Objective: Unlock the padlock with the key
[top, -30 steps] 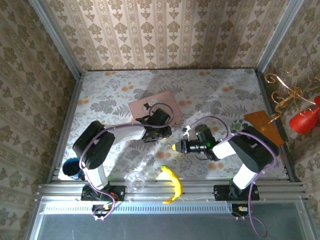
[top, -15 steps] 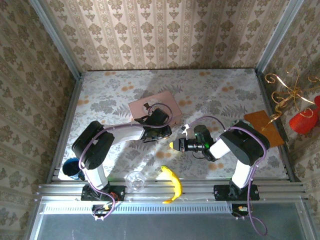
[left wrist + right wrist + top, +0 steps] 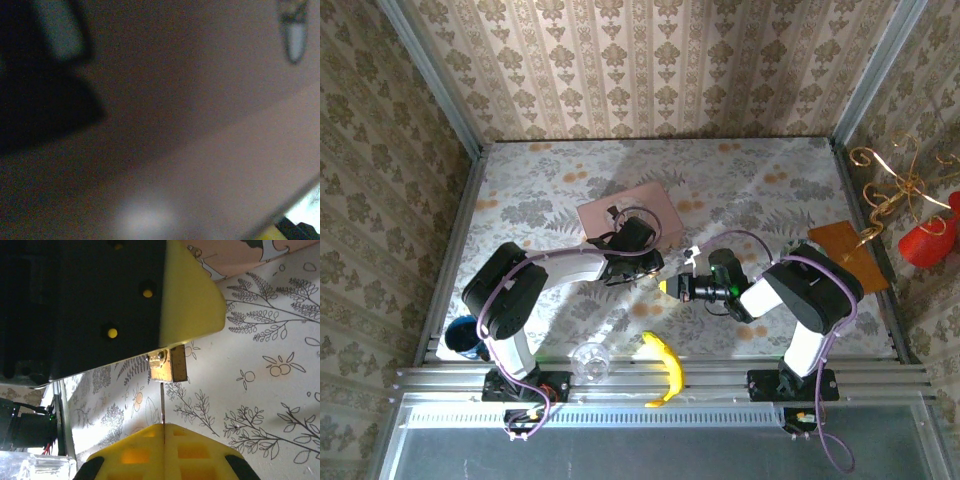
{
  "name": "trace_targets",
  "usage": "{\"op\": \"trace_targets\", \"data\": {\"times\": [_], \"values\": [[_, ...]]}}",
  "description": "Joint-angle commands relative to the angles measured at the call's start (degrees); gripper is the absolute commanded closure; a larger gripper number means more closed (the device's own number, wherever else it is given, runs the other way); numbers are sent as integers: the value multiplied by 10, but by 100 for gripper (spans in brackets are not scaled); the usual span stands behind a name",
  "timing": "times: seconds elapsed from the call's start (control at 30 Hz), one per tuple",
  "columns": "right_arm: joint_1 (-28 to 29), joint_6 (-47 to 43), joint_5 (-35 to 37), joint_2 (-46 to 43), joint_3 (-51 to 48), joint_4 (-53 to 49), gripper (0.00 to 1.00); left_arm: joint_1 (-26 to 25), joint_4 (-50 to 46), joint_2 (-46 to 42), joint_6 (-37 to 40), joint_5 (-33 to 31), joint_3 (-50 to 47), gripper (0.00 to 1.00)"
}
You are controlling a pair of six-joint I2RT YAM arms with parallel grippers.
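A pink tin [image 3: 625, 215] lies mid-table [image 3: 750, 190]; a banana [image 3: 665, 368] and glass [image 3: 589, 362] sit near the front edge, a blue cup [image 3: 463, 337] far left.

Black-white arms [image 3: 570, 265], purple cables [image 3: 745, 235], yellow claw pads [image 3: 130, 455]
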Motion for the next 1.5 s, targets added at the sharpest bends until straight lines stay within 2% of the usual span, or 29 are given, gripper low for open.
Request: {"op": "trace_targets", "data": {"times": [0.0,0.57,1.47], "values": [[3,-13,23,-13,-4,8,100,3,37,-25,-15,7,-2,97],[3,4,36,14,3,43,100,6,40,-25,-18,13,-7,99],[3,14,44,6,-7,66,100,7,51,-23,-22,20,-15,100]]}}
